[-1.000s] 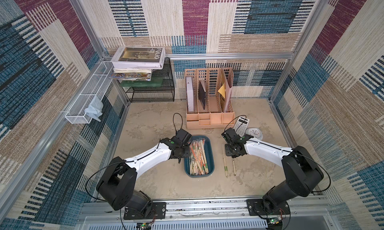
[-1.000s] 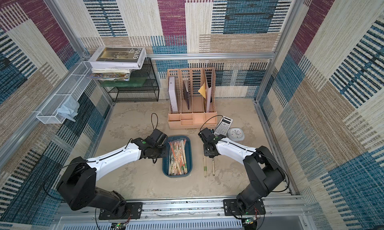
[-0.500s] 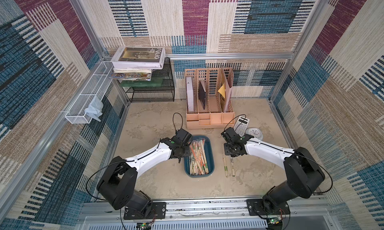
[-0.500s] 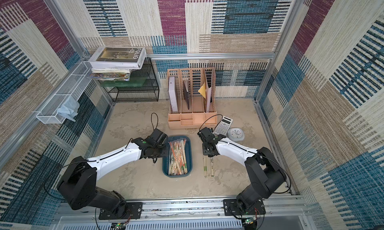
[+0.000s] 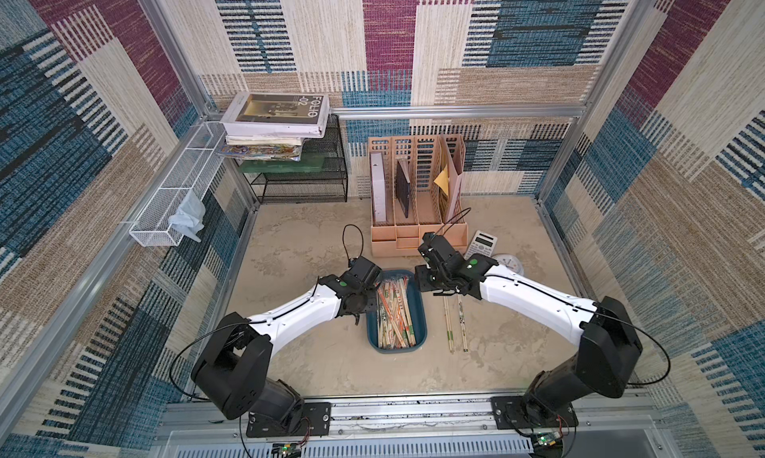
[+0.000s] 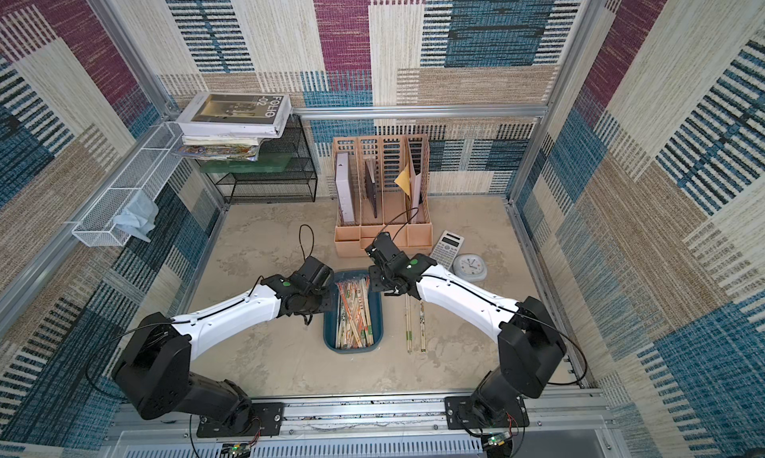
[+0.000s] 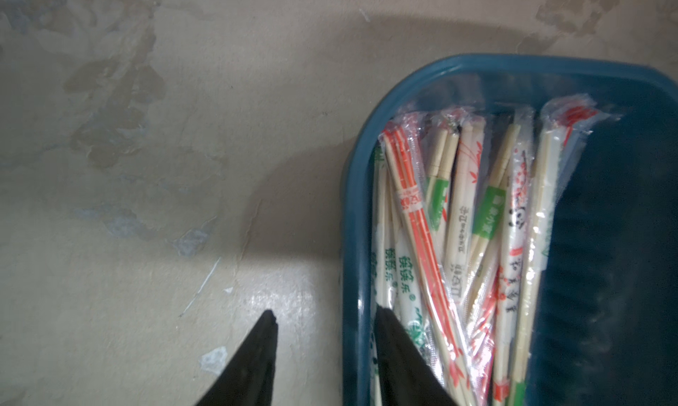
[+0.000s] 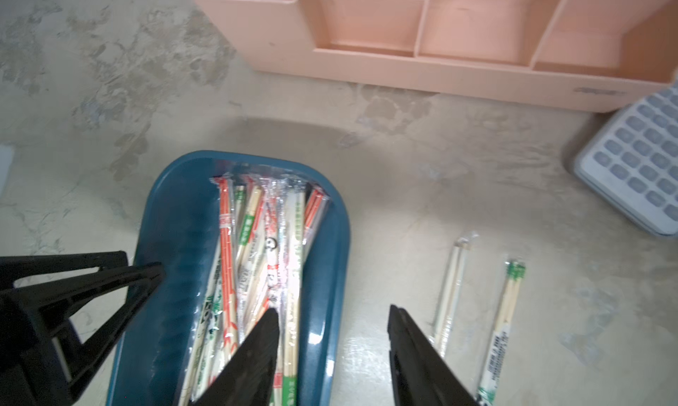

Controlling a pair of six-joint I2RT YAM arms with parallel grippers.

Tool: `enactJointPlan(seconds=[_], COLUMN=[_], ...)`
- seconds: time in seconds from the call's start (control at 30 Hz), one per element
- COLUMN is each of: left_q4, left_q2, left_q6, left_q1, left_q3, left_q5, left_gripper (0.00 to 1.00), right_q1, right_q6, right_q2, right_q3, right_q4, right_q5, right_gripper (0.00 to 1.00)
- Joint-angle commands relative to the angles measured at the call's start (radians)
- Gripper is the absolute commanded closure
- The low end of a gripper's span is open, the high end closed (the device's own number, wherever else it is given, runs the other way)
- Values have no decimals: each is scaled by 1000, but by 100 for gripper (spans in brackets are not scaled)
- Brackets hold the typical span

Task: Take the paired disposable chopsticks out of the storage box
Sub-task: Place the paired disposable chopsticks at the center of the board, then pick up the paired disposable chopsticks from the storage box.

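**Both pincers parted astride the box rims**

Left wrist view: the left pincer (image 7: 324, 311) stands moderately open and grips nothing. Its fingers straddle one long rim of the box (image 7: 477, 61). One tip is over the bare surface (image 7: 146, 202) just outside the box, and the other is inside, over the chopsticks (image 7: 458, 209). Whether that inner tip touches a sleeve I cannot tell. The chopsticks lie lengthwise in the box, some crossing, in clear sleeves printed green, orange-red and with a panda.

Right wrist view: the right pincer (image 8: 334, 308) is likewise parted, with nothing between its fingers but the box's opposite long rim. One tip hangs above the chopsticks inside, the other above the surface outside. Just beyond that outer tip lies a clear-sleeved pair (image 8: 449, 297). Farther from the box lies a green-tipped pair (image 8: 502, 312). Both are flat, roughly parallel to the box and apart from each other. Across the box the left pincer shows, with its tips at the far rim. Past the box's end stand the organiser (image 8: 403, 66) and, off to one side, the calculator (image 8: 638, 165).

Top views: in both, the box sits between the two wrists, which hide the fingers. The chopsticks fill it, and the two loose pairs lie on the surface along the box's right-arm side. A clock (image 5: 509, 265) lies beyond them, well apart from the box.
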Motion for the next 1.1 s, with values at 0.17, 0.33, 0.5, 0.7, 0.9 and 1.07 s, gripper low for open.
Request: enactJointPlan(seconds=[0.17,0.33,0.5,0.7,0.9,1.07], left_q4=[-9,-8,21,41,32,17], left_q2=[-49,-70,-62,-68,-134,-202], left_q6=[3,6,-6,-22,-44,-59], left_q1=[1,1,1,0,3,6], left_q3=[-6,-8,-25,-56,-87,-94], left_q5=[-57,-59,-25,-18,-75,-117], left_gripper=[53,53,54,54,52,52], right_q1=[97,128,135,156,166,168], right_q6=[23,33,45,50,56,57], right_q2=[152,224,256,285,313,325], right_q3=[87,102,96,103,104,114], right_q4=[0,16,41,51,57,58], right_q5=[-32,-44,-76,-93,-98,-98], right_gripper=[50,52,55,59,63,66])
